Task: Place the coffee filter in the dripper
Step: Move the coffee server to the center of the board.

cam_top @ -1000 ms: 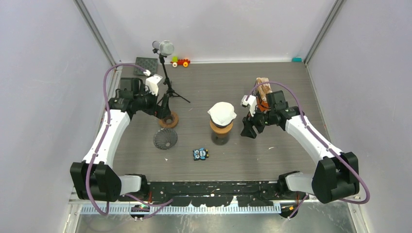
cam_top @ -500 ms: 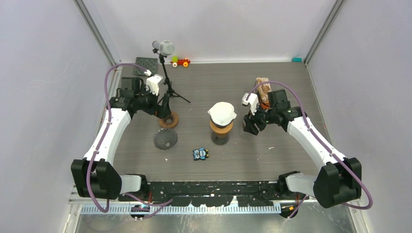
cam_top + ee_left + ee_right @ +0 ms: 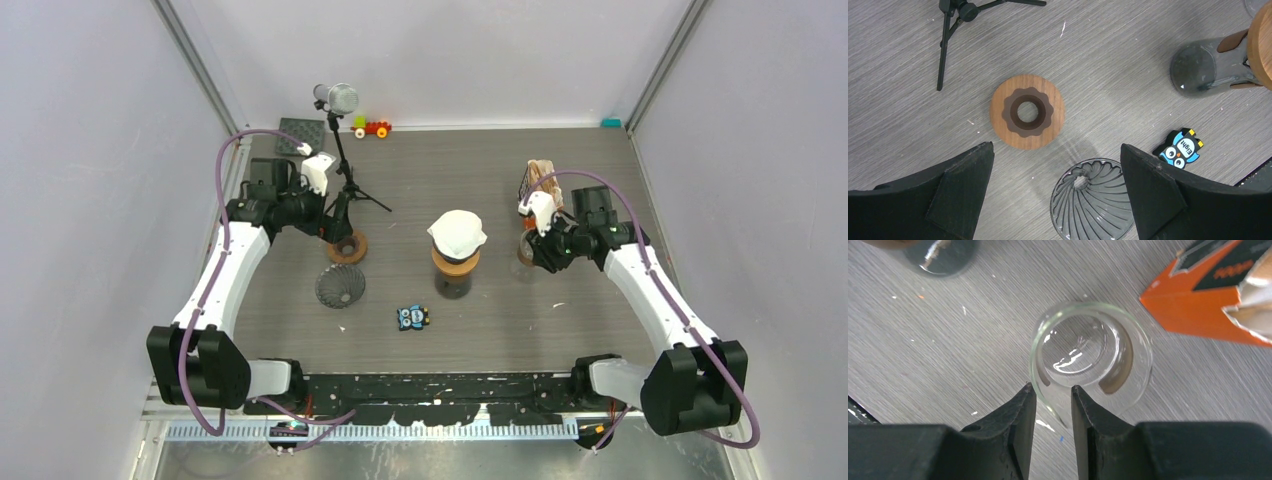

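A white coffee filter (image 3: 457, 232) lies on top of the glass carafe with a wooden collar (image 3: 455, 268) at the table's middle. The ribbed glass dripper (image 3: 340, 286) rests on the table to the left; it also shows in the left wrist view (image 3: 1093, 200). My left gripper (image 3: 335, 228) (image 3: 1055, 200) is open and empty above the dripper and a wooden ring (image 3: 1027, 112). My right gripper (image 3: 537, 250) (image 3: 1053, 395) stands right of the carafe, its narrow fingers astride the rim of a clear glass cup (image 3: 1091, 355).
A microphone on a tripod (image 3: 340, 100) stands at the back left. A holder with brown filters (image 3: 541, 180) is behind the right gripper, with an orange box (image 3: 1198, 300) beside the cup. An owl toy (image 3: 412, 317) lies in front of the carafe. A toy car (image 3: 372, 127) is by the back wall.
My right gripper has moved right and back, away from the carafe toward the filter holder. The left arm has barely moved. The filter stays on the carafe.
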